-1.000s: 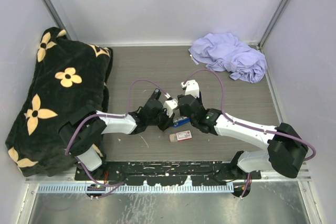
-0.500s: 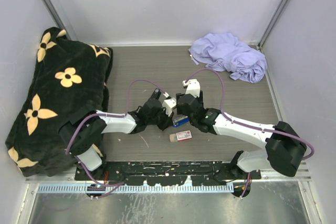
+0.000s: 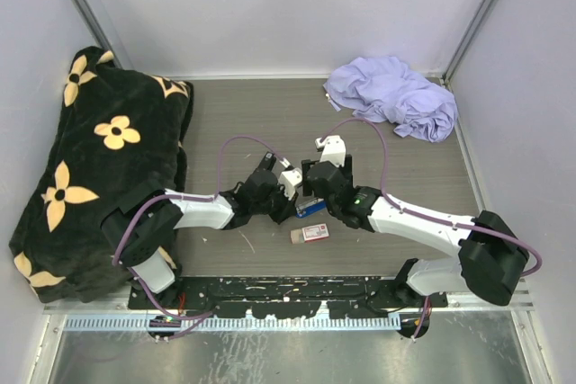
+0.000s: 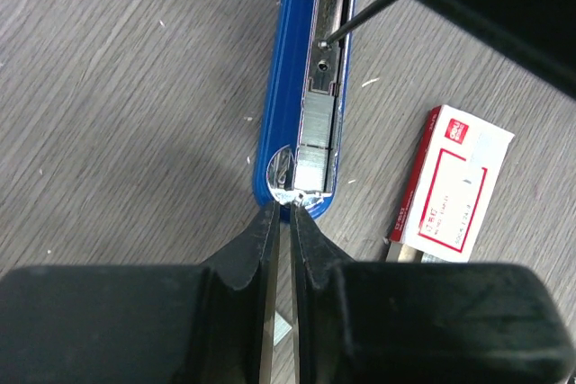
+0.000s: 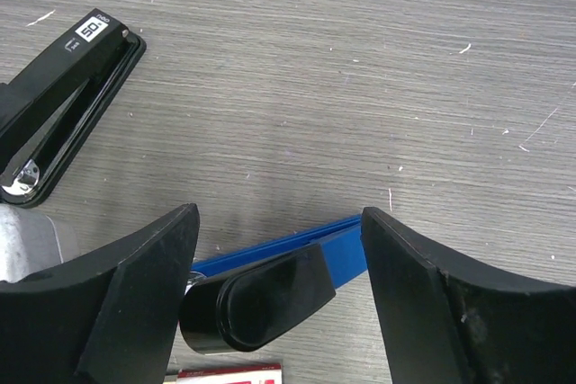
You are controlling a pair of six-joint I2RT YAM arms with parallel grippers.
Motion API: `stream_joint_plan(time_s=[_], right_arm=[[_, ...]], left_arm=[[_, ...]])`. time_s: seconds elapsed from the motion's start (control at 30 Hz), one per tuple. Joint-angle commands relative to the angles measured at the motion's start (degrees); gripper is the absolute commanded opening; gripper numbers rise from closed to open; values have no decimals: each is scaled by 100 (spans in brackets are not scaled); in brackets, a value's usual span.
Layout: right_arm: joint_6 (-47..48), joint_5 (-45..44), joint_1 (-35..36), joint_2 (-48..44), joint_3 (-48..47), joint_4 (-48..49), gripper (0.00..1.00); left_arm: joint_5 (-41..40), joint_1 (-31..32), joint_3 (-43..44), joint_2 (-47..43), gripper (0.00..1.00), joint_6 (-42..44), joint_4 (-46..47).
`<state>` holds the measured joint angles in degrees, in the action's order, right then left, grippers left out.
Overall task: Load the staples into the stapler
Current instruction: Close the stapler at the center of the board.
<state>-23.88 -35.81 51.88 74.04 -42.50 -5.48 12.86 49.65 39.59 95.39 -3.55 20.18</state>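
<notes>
Grey wood-grain tabletop (image 3: 243, 114) fills the overhead view. A black plush blanket with yellow flowers (image 3: 99, 159) is heaped along its left side, and a crumpled lavender cloth (image 3: 391, 96) lies in the upper right corner.

Both arms reach in to meet at the middle of the frame. The right gripper (image 5: 279, 222) stands spread wide. In its wrist view, its two dark fingers straddle a blue open stapler (image 4: 306, 78) and that stapler's black rounded top arm, and touch neither. The left gripper (image 4: 286, 209) has its fingers pressed almost together, leaving only a thin slit. Their tips are at the rounded silver front end of the blue stapler's metal channel, and I cannot tell whether they nip anything.

A black closed stapler (image 5: 67, 87) lies at the upper left of the right wrist view, apart from the blue one.

The staples, a small white box with a red label (image 4: 454, 186), lie flat on the table just right of the blue stapler in the left wrist view, and just below it in the overhead view.
</notes>
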Motion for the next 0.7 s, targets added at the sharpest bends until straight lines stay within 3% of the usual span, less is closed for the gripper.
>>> stream_joint_plan(time_s=[0.0,0.17,0.33,0.57,0.67], right_arm=[[503,2220,544,-133,-69,512,82],[564,2600,544,-352,-99,497,92],[526,2626,543,-572,-184,386,95],[358,1941,549,-1065,-35,261,91],[205,1636,530,-1251,62,158,85]], left_arm=[[33,183,357,71,11,189,364],[-6,177,347,51,15,164,371],[-26,185,291,-6,20,138,439],[-258,166,108,-216,29,94,518],[-429,124,-86,-452,32,39,529]])
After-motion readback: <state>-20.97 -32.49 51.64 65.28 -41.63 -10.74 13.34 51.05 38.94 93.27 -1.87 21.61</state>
